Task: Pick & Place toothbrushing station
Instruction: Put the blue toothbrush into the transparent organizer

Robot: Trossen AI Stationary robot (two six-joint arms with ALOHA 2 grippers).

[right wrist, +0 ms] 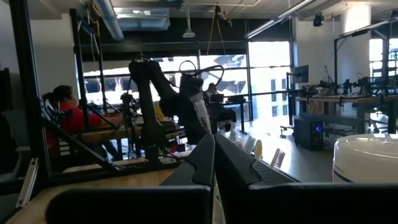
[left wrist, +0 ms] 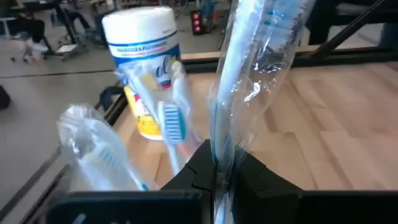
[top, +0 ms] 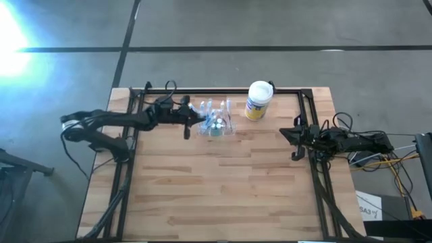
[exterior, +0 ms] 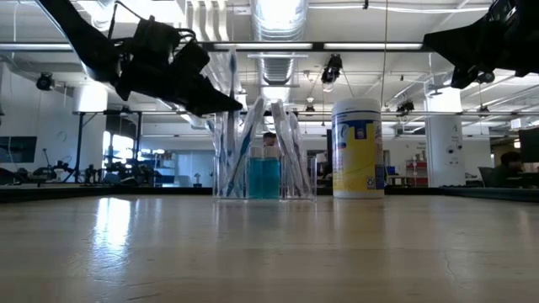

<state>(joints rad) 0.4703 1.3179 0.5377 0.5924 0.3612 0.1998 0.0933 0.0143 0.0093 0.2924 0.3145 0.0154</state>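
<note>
The toothbrushing station (top: 217,124) is a clear plastic holder standing on its base at the far middle of the table. It holds a blue bottle (exterior: 264,177) and several wrapped toothbrushes (left wrist: 166,118). My left gripper (top: 201,122) hangs at the station's left side, above the table, shut on one clear-wrapped toothbrush (left wrist: 249,74). My right gripper (top: 289,135) waits shut and raised at the table's right edge, touching nothing. My left gripper pinches the wrapped toothbrush's shaft (left wrist: 222,149) between its two fingers. The fingers come nearly level from the table's left and lie across the brush. Its bristle end (exterior: 232,71) stands upright above the fingers. The gripper hides its lower end.
A white canister with a yellow-blue label (top: 258,100) stands just right of the station, near the far edge. A black frame rail (top: 223,90) runs along the table's far and side edges. The near half of the wooden table (top: 223,196) is bare.
</note>
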